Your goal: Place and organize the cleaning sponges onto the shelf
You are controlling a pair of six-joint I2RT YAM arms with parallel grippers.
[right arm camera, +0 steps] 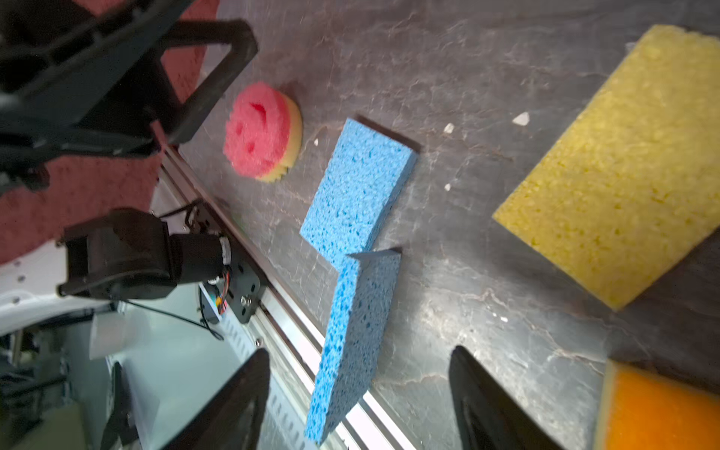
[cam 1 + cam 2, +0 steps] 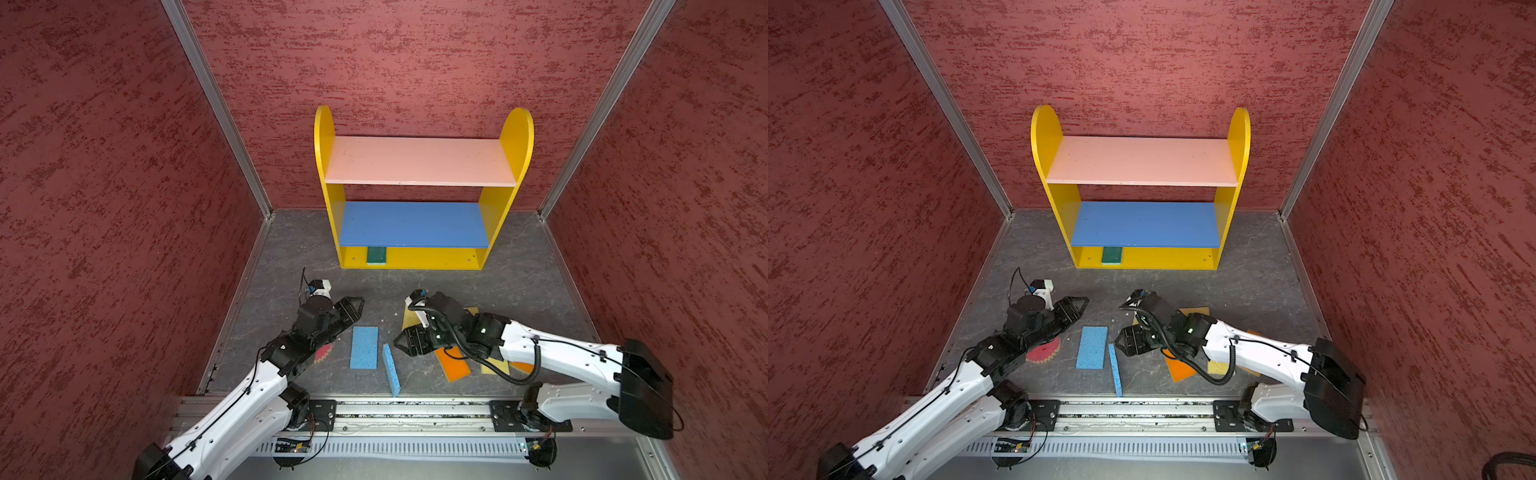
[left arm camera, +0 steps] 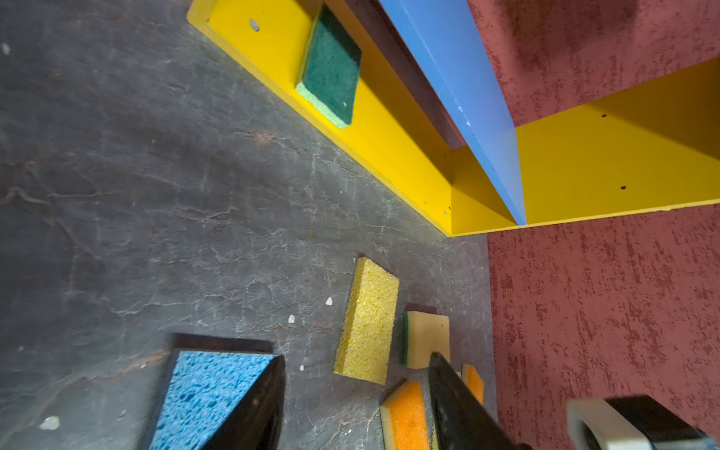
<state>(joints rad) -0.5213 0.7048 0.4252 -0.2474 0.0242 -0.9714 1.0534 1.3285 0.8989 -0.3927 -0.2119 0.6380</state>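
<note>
One green sponge [image 2: 376, 255] [image 3: 331, 66] lies on the yellow base of the shelf [image 2: 324, 137], left of its centre. My left gripper [image 2: 355, 305] [image 3: 356, 389] hovers open and empty over the floor in front of the shelf. My right gripper [image 2: 399, 340] [image 1: 360, 389] is open. A blue sponge [image 2: 390, 370] [image 1: 354, 331] stands on its long edge beyond the spread fingers, touching neither. A second blue sponge [image 2: 364, 347] [image 1: 356, 187] lies flat beside it. The round pink sponge [image 2: 1044, 353] [image 1: 259, 128] sits partly under my left arm.
On the floor at the right lie a yellow sponge [image 3: 368, 319] [image 1: 615, 163], a green-backed sponge [image 3: 426, 339] and orange sponges [image 2: 453, 363] [image 3: 407, 417], partly under my right arm. An aluminium rail [image 2: 415, 409] runs along the front edge. Red walls enclose three sides.
</note>
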